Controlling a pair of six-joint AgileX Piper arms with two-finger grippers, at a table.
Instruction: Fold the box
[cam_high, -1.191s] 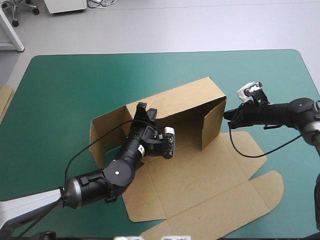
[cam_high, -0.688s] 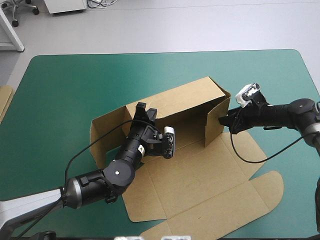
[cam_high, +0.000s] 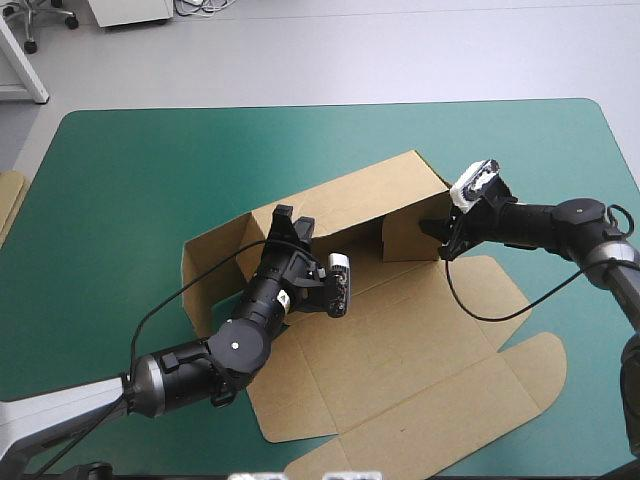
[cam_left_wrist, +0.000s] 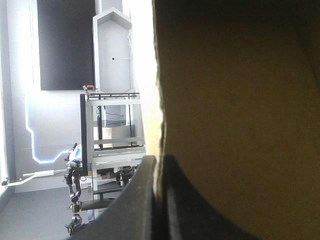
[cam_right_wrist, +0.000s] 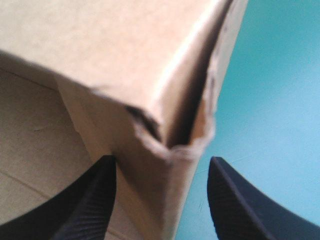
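Box (cam_high: 390, 350) of brown board, part-erected at the middle of the teal-green worktop (cam_high: 150, 170): the long rear wall and the left end flap stand upright, the remaining panels lie flat toward the near edge, and the right end flap is turned inward. Left gripper (cam_high: 287, 222) has its black fingers all but closed on the rear wall's upper edge, and the right gripper (cam_high: 441, 238) has its fingers parted astride the flap's outer corner. The step is judged best done by bracing the wall while the flap is pushed square along its crease. No brand, label or writing is legible.
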